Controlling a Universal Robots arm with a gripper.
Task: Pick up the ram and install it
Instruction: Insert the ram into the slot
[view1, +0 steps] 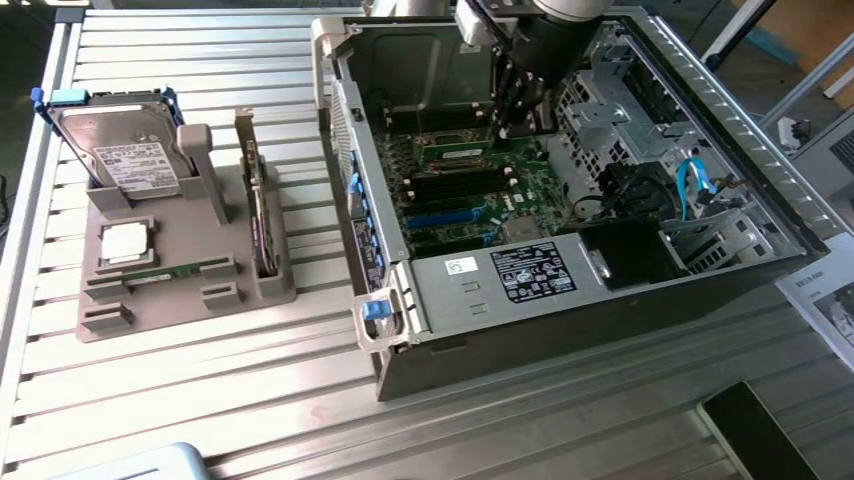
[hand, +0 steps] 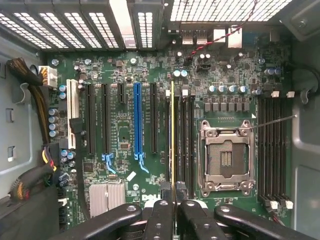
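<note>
The open computer case (view1: 441, 370) spans twelve to four o'clock in the exterior view, with the arm (view1: 554, 35) reaching in at twelve. Over the motherboard (hand: 125, 125), the gripper (hand: 173, 204) pinches the ram (hand: 172, 140) edge-on, parallel to the black memory slots (hand: 186, 140).

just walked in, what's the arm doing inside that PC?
The arm's gripper is shut on the ram, holding it edge-on above the motherboard inside the open computer case. The stick hangs over the black memory slots beside the empty CPU socket; I cannot tell whether it touches a slot. Outside the case, the hard drive and expansion card stand in the grey holder.
</note>
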